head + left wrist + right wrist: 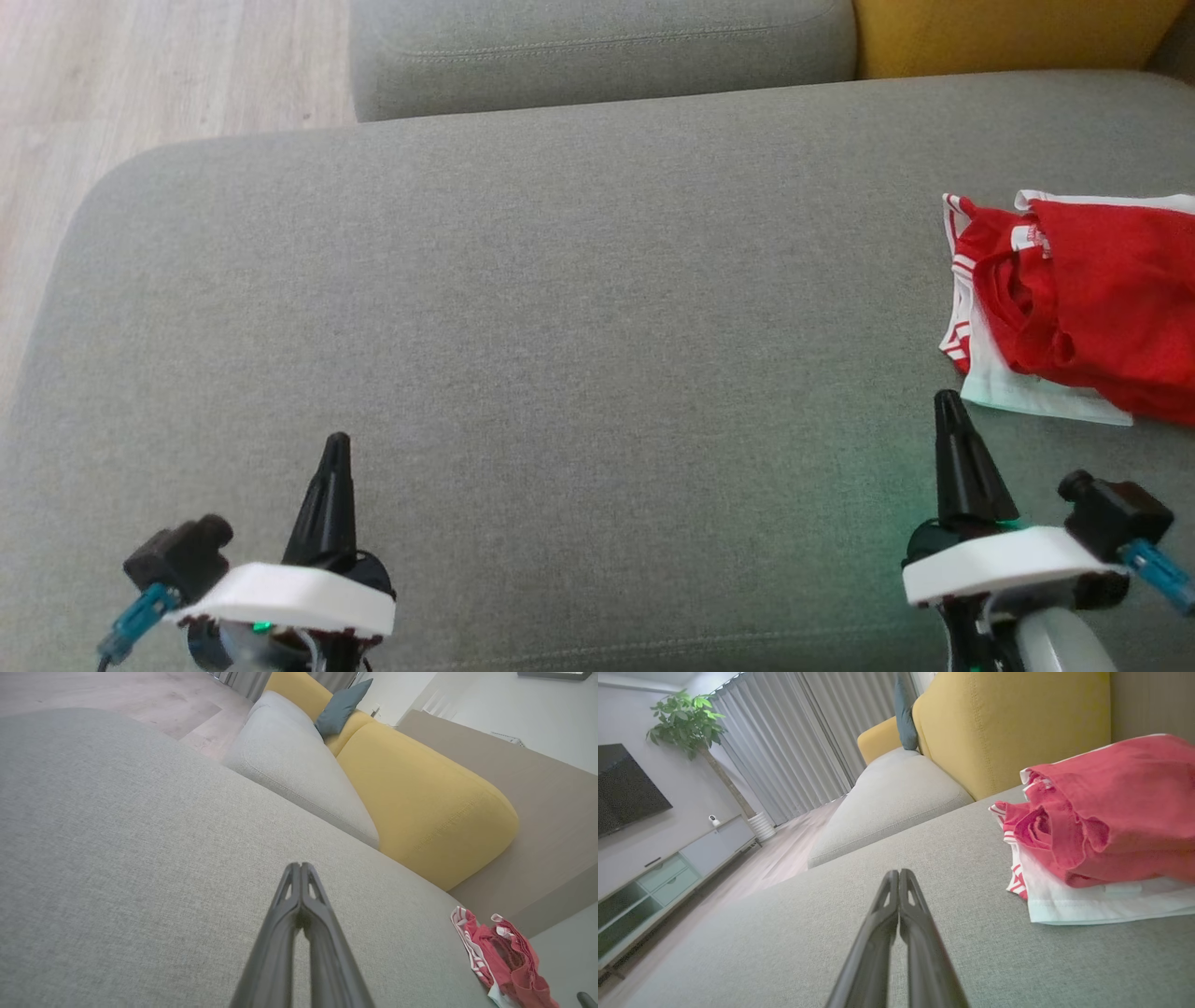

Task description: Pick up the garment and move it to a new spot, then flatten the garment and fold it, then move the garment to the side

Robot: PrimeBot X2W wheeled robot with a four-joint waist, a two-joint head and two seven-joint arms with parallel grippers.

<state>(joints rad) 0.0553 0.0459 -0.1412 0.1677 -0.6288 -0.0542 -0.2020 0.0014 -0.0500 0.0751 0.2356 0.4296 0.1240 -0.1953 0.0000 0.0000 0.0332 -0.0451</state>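
A red and white garment [1074, 308] lies folded on the right side of the grey sofa cushion [560, 317], running past the right edge of the head view. It is also seen in the left wrist view as the garment [502, 961] at the lower right, and as the garment [1101, 821] close on the right in the right wrist view. My right gripper [949, 403] is shut and empty, just short of the garment's near left corner. My left gripper [337, 443] is shut and empty over bare cushion at the lower left. In the wrist views the left gripper [299, 865] and right gripper [898, 872] have their fingers pressed together.
A second grey cushion [597, 47] and a yellow backrest [1008, 33] lie beyond the cushion. Wooden floor [140, 75] drops away at the left. The right wrist view takes in curtains [798, 742], a potted plant [686, 718] and a low TV cabinet [668, 872].
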